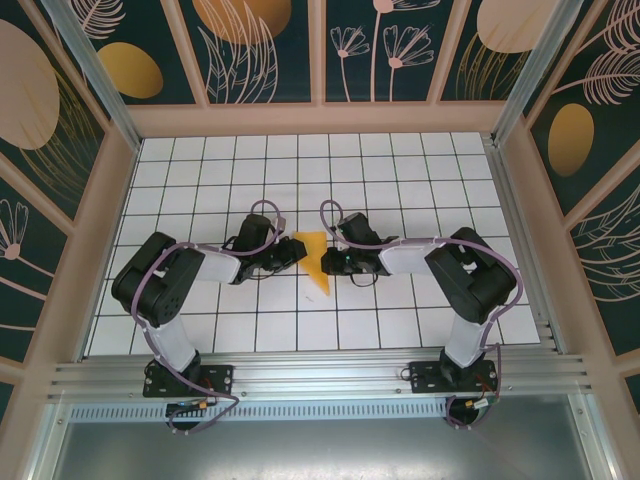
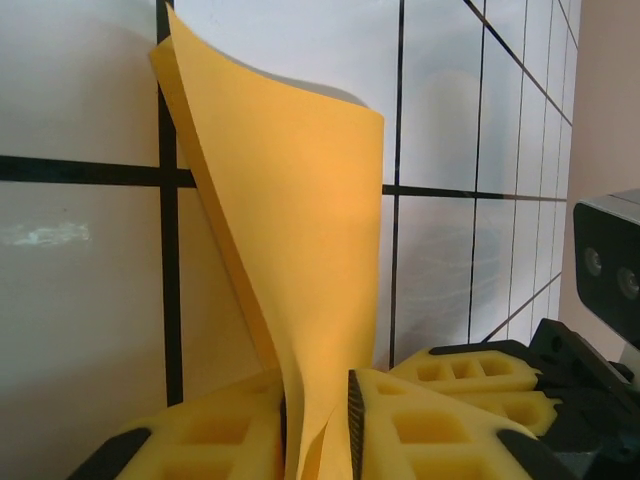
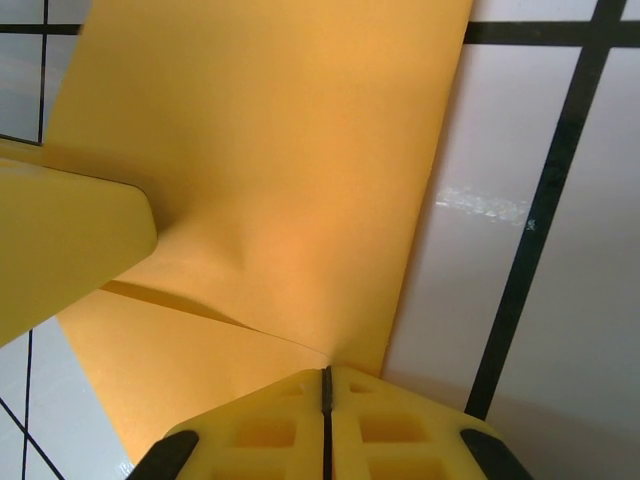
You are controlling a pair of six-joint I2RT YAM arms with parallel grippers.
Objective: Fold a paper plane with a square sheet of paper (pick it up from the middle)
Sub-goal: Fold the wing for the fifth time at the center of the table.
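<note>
Top external view showed the creased orange-yellow sheet of paper (image 1: pixel 318 266) mid-table between the arms, the left gripper (image 1: pixel 294 250) clenched on one side of it and the right gripper's shut tips resting on it; light, limp and easily torn, it probably wanted pinching near its folds.

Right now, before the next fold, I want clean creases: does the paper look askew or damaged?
The left gripper pinches the orange-yellow paper, and the right gripper's shut tips press on the paper. It bows and curls up between them instead of lying flat, with a soft dimple in its face, seen from the right wrist. No tear shows.
</note>
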